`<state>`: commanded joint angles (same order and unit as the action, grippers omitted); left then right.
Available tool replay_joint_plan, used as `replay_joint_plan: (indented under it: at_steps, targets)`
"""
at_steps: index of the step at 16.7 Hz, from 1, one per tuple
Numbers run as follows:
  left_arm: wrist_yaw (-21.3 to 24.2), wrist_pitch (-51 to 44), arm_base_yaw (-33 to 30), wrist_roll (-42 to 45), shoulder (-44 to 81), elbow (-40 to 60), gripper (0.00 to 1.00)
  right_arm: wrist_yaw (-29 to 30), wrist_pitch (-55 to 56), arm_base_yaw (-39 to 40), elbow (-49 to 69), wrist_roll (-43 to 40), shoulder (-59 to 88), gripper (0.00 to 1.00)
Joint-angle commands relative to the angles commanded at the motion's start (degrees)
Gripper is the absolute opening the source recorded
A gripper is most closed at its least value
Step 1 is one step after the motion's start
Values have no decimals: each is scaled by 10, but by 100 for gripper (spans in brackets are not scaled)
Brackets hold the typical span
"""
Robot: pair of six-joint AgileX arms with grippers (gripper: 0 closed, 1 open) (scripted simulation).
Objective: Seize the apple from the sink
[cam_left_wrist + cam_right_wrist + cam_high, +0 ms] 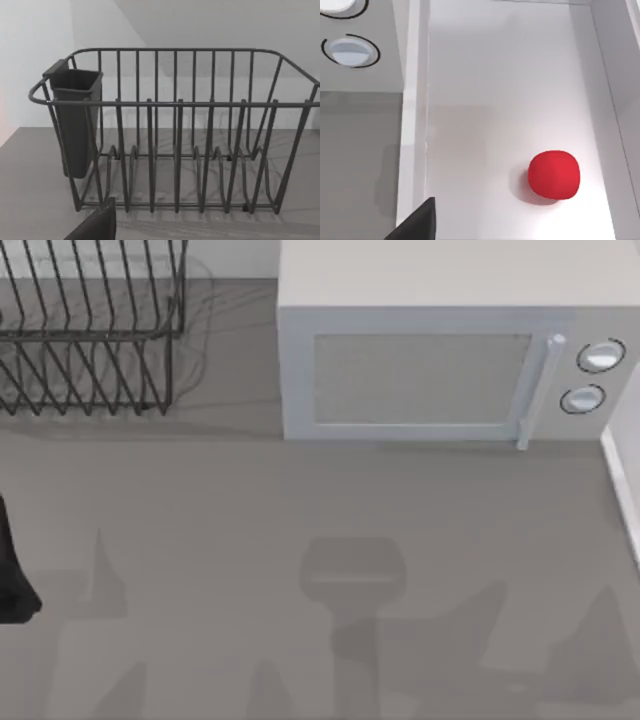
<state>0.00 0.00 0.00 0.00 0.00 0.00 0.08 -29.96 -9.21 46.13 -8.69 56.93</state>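
The small, bright-red rounded apple [554,174] lies on the pale floor of the white rectangular sink [415,150], seen from the right wrist view. It sits alone, apart from both long walls and somewhat nearer one of them than the raised rim on the other side. A soft shadow hugs its side. The right tool [415,222] hangs above the basin, and only a dark finger tip juts into the edge of the wrist view, over the sink rim and well apart from the apple. Whether that tool is spread or pressed together cannot be told.

Beyond the sink rim lies the grey tabletop [300,520], and past it the corner of the white box-shaped microwave [420,370] with its two round grey dials [598,357]. In the top view the microwave stands at the back, its door handle next to the dials, and a sliver of the sink's white edge shows at the far right.

The left tool [97,225] faces the dark wire dish rack [175,130], which stands on the tabletop at the back left. One dark finger tip shows low in the left wrist view, short of the rack's base wires. Whether that tool is spread or pressed together cannot be told either. A dark plastic utensil cup [76,122] hangs on one end of the rack, hooked over the top wire. A black piece of the left arm [12,570] shows at the left edge of the top view.
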Motion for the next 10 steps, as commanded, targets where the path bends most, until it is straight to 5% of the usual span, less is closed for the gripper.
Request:
replay_joint_plan:
  at_steps: [10]
  targets:
    - [0, 0, 0, 0, 0, 0, 100, 1, -268, -82, 419, -78, 560, 100]
